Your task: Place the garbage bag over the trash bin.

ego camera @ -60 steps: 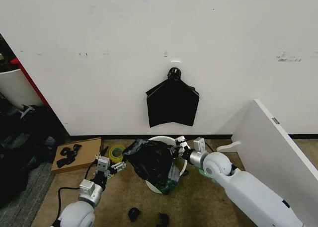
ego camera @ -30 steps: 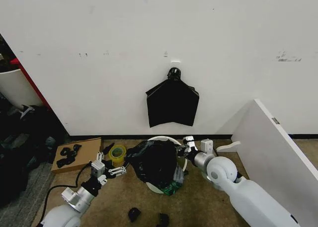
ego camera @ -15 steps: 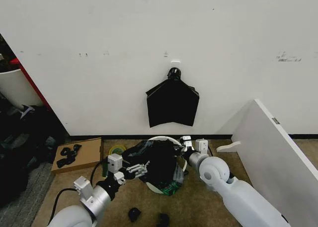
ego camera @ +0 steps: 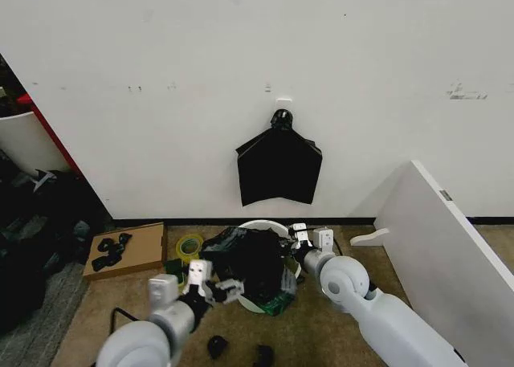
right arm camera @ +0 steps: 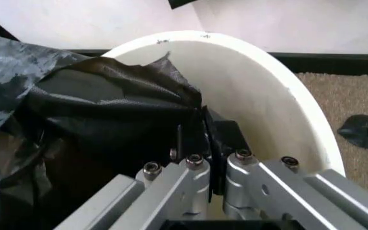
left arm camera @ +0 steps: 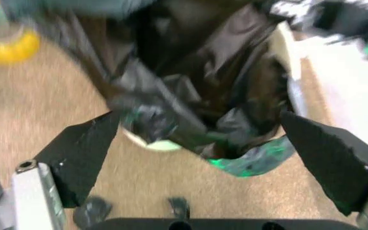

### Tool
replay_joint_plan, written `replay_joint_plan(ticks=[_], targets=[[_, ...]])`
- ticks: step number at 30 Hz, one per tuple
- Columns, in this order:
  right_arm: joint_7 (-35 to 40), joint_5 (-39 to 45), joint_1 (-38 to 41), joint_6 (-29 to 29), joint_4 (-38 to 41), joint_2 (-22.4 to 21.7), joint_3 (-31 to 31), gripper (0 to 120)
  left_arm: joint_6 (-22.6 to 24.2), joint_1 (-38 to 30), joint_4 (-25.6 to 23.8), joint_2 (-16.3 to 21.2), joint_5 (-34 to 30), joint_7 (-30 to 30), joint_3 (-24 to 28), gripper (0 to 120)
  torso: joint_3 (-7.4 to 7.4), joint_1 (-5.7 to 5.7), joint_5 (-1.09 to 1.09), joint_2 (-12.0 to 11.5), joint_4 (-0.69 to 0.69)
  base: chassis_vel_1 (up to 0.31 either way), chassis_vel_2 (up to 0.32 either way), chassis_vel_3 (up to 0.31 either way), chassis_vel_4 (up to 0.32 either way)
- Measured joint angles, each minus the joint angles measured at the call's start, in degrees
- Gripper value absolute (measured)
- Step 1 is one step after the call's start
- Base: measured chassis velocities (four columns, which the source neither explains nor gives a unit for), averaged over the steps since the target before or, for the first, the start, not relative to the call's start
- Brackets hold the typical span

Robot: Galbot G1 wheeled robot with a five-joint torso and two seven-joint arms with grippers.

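Swings in from the side since a moment ago: left gripper (ego camera: 218, 291), wide open, now right by the garbage bag (ego camera: 250, 263). Lies heaped over the trash bin (ego camera: 266, 225), not yet spread. Pinched at the rim by right gripper (right arm camera: 200, 143).

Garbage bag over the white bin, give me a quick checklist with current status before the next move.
1. Right gripper jaws shut on the garbage bag at the trash bin rim: ok.
2. Left gripper jaws open, facing the bag's near side: ok.
3. Bag mouth wrapped over the whole rim: not ok, far rim bare.
4. Bin upright: ok.
5. Yellow tape roll clear of the left gripper: ok.
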Motion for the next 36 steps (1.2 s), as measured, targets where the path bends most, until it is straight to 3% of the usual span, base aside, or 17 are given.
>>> replay_joint_plan(ticks=[5, 11, 17, 24, 36], targets=[[0.30, 0.00, -0.36, -0.27, 0.37, -0.28, 0.00, 0, -0.41, -3.50, 3.38, -3.73, -3.61, -5.31, 2.38, 98, 0.00, 0.00, 0.00, 0.00, 0.00, 0.000, 0.000, 0.000, 0.000], [0.54, 0.16, -0.55, -0.58, 0.80, -0.63, 0.10, 0, -1.16, -7.39, 6.92, -7.08, -5.23, -7.09, 3.61, 98, 0.00, 0.00, 0.01, 0.00, 0.00, 0.000, 0.000, 0.000, 0.000], [0.63, 0.23, -0.54, -0.72, 0.36, -0.54, -0.13, 0, 1.50, -11.02, 10.96, -11.98, -6.09, -10.08, 4.31, 96, 0.00, 0.00, 0.00, 0.00, 0.00, 0.000, 0.000, 0.000, 0.000], [0.76, 0.31, 0.48, -0.91, -0.35, -0.24, -0.93, 0, 3.36, -12.08, 12.65, -12.87, -7.91, -14.92, 4.26, 95, -0.01, 0.00, 0.01, 0.01, 0.01, 0.000, 0.000, 0.000, 0.000], [0.64, 0.34, 0.92, -0.97, -1.10, 0.12, -1.08, 0, 2.87, -11.83, 12.49, -11.85, -5.77, -12.21, 3.56, 94, 0.00, 0.00, -0.03, 0.00, -0.01, 0.000, 0.000, 0.000, 0.000]])
